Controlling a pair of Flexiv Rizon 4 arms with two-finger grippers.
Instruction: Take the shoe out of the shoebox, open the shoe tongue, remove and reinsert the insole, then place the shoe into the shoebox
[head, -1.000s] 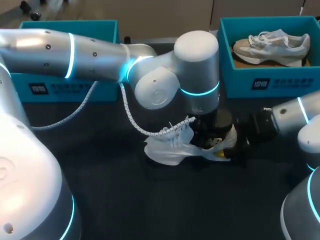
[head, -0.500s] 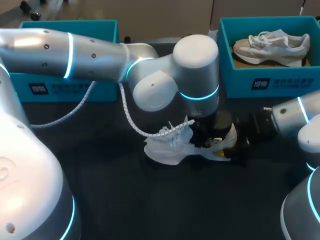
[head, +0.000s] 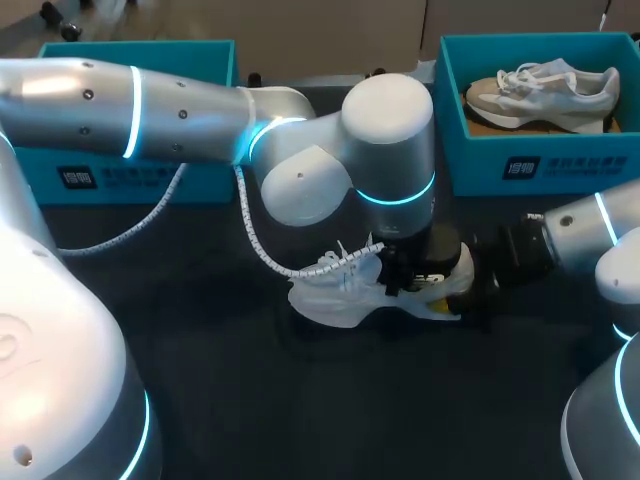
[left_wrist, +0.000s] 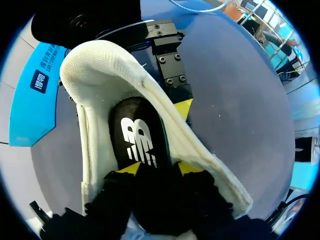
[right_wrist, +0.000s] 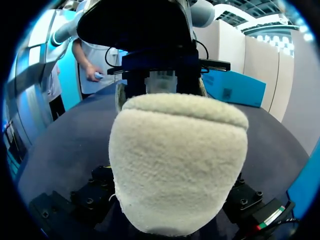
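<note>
Pinching the black insole (left_wrist: 137, 140) at its two edges, the jaws of the left gripper (left_wrist: 156, 169) sit down inside the white shoe (left_wrist: 100, 65), low in the middle of the left wrist view. The shoe's padded collar curves around them, and along its outer wall, just right of centre, lies one yellow fingertip (left_wrist: 185, 107) of the other arm. In the right wrist view the shoe's fleecy heel fills the centre and hides the tips of the right gripper (right_wrist: 172, 190). Its jaws stand wide and clamp the heel from both sides, and the left arm's wrist (right_wrist: 135, 25) looms across the top. In the head view this shoe lies on the dark table (head: 200, 400) at centre, its heel end partly blocked from sight by the right gripper. Two teal boxes stand at the back: the left box (head: 130, 175) in the upper left, and the right box (head: 530, 165) in the upper right, which holds a second shoe (head: 545, 90), so two shoes in all.
</note>
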